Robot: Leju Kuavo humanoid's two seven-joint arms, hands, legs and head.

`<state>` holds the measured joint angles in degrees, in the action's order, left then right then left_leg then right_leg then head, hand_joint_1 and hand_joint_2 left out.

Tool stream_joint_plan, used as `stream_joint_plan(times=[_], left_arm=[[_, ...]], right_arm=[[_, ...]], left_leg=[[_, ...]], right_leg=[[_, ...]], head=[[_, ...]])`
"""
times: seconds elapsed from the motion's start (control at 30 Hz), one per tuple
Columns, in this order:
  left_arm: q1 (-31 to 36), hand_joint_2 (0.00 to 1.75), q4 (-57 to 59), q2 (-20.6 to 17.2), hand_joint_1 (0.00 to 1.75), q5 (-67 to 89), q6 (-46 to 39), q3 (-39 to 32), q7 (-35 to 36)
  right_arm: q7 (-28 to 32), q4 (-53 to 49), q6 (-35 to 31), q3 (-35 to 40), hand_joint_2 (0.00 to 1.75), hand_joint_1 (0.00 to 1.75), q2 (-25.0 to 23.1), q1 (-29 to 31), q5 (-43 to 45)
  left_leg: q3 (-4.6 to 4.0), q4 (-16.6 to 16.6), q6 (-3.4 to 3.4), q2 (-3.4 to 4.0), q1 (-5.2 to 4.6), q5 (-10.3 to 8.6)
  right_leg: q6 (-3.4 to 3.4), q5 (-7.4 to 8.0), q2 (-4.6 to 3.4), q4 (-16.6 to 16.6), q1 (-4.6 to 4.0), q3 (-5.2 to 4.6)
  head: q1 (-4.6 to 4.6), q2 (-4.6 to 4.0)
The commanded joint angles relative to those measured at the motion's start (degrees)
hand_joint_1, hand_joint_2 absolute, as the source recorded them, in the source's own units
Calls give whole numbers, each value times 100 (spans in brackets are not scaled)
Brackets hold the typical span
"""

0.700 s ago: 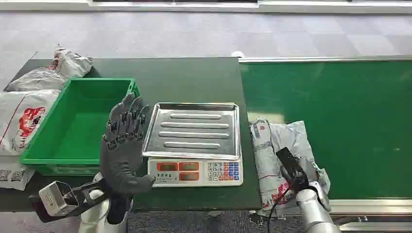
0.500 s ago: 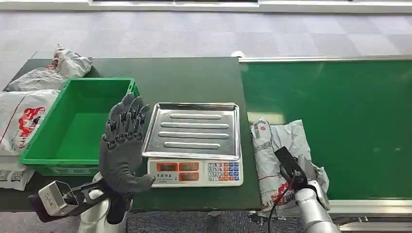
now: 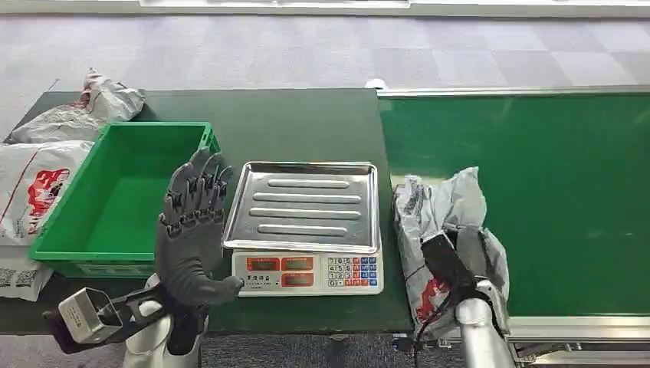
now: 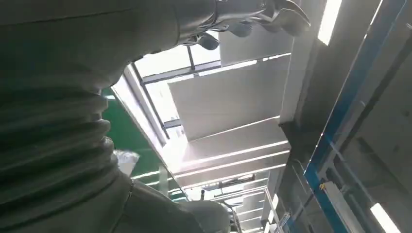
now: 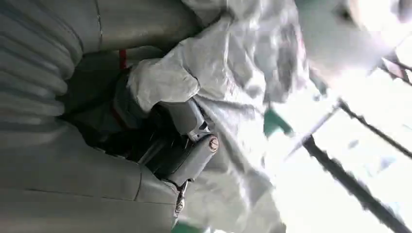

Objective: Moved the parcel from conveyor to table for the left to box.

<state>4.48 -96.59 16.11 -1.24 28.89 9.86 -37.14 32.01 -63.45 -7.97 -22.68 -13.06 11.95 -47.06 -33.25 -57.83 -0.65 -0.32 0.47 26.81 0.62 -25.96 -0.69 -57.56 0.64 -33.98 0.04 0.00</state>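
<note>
Head view: our right hand [image 3: 454,264] grips the parcel [image 3: 447,211] on the conveyor [image 3: 552,176]; our left hand [image 3: 192,230] waits open. Slack plastic bunched beneath our fingers could slip out mid-carry.

One dark green counter [image 3: 306,115] carries most of the things, and one bright green conveyor belt [image 3: 552,169] runs beside it. On the counter stands one electronic weighing scale with a ribbed steel pan and a keypad [image 3: 305,222], and one green plastic rectangular crate [image 3: 115,195]. Crumpled grey plastic mailer parcels number four, as far as the cropped left edge lets me judge: one on the belt [image 3: 444,222], one at the counter's far left corner [image 3: 84,111], one white with red print [image 3: 31,188], and one low corner piece [image 3: 19,276] that may belong to it. Two robot hands show: the left robot hand [image 3: 192,234] and the right robot hand [image 3: 452,261].
</note>
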Motion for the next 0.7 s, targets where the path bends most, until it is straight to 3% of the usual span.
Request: stream_joint_plan(times=[0.03, 0.1, 0.43, 0.53, 0.6, 0.63, 0.67, 0.7], left_arm=[[117, 175, 226, 34, 0, -71, 4, 19, 173], [140, 175, 268, 33, 0, -83, -60, 76, 150], [141, 175, 220, 8, 0, -106, -175, 142, 141], [189, 175, 236, 6, 0, -118, -225, 179, 161], [234, 175, 259, -34, 0, -166, -268, 232, 186], [340, 175, 440, -93, 0, -176, -263, 314, 111], [386, 175, 516, -100, 0, -183, -282, 343, 58], [475, 175, 634, -139, 0, -207, -246, 420, 2]], right_arm=[[-517, -4484, -3061, 789, 175, 175, -694, -921, -950], [-840, -5127, -3203, 489, 175, 175, -694, -858, -1422], [-1185, -5717, -3203, -7, 175, 175, -694, -512, -1841], [-1058, -5500, -3203, 148, 175, 175, -694, -431, -1468], [-561, -4612, -3203, 882, 175, 175, -694, -451, -868], [-162, -3232, -3074, 1921, 175, 175, -542, -134, -419], [-277, -2847, -3203, 2019, 175, 175, -664, 136, -658], [-203, -2170, -2793, 2652, 175, 175, -487, 440, -8]], left_leg=[[-13, -3, 1, -19, -9, 1], [-13, -2, 1, -26, -6, -1], [-10, -1, 12, -26, -12, 1], [-5, 0, 11, -16, -9, 3], [0, 0, 10, -3, -7, 5], [7, 6, 10, 6, -6, 4], [20, 11, 8, 42, -2, 6], [13, 8, 9, 46, -5, 8]], right_leg=[[-5, -14, 27, -12, 7, -8], [-3, -14, 32, -6, 5, -4], [2, -14, 40, 0, 24, 0], [3, -11, 29, 3, 21, 4], [4, -7, 14, 5, 19, 5], [2, -4, 7, 11, 17, 11], [1, 7, -30, 18, 11, 13], [3, 6, -36, 11, 14, 13]], head=[[0, 0], [0, 0], [0, 0], [0, 0], [0, 0], [0, 0], [0, 0], [0, 0]])
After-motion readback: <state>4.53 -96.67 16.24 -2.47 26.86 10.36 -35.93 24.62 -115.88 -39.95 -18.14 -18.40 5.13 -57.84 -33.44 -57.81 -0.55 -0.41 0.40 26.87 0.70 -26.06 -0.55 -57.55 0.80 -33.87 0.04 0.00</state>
